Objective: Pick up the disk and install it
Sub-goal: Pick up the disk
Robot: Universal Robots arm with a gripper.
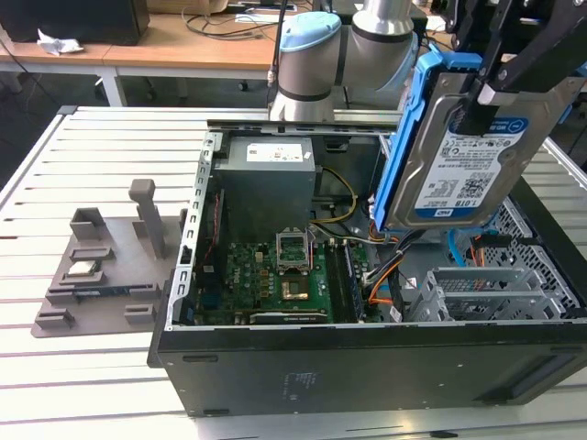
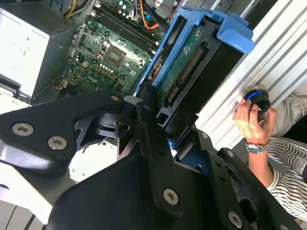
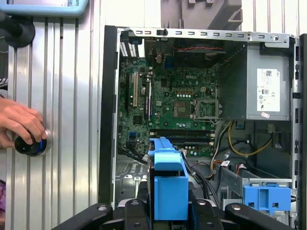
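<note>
An open black computer case (image 1: 367,367) lies on its side on a slatted white metal worktop (image 1: 92,156), close to the worktop's front edge in the exterior view. Inside the case are a green motherboard (image 1: 275,275), orange cables (image 1: 390,280) and, further back, a grey power supply (image 1: 266,179). In the first wrist view a blue plastic latch (image 3: 266,199) sits at the drive-bay end of the case.

Beside the case, towards the exterior view's left, a grey fixture tray (image 1: 55,321) rests on the worktop. It carries a small square silver chip (image 1: 84,269).

The disk (image 1: 459,156) is in the air above the drive-bay end of the case, tilted nearly upright with its blue-and-white label facing the exterior camera. The black claw (image 1: 472,115) pinches it by its flat faces, and one finger crosses the label. Whether the disk's lower edge touches the case cannot be told.

Behind the case stands the robot arm (image 1: 312,55), silver with a pale blue cap.

A person's hand (image 3: 21,124) rests on a round black knob (image 3: 31,146) on the worktop beside the case.
</note>
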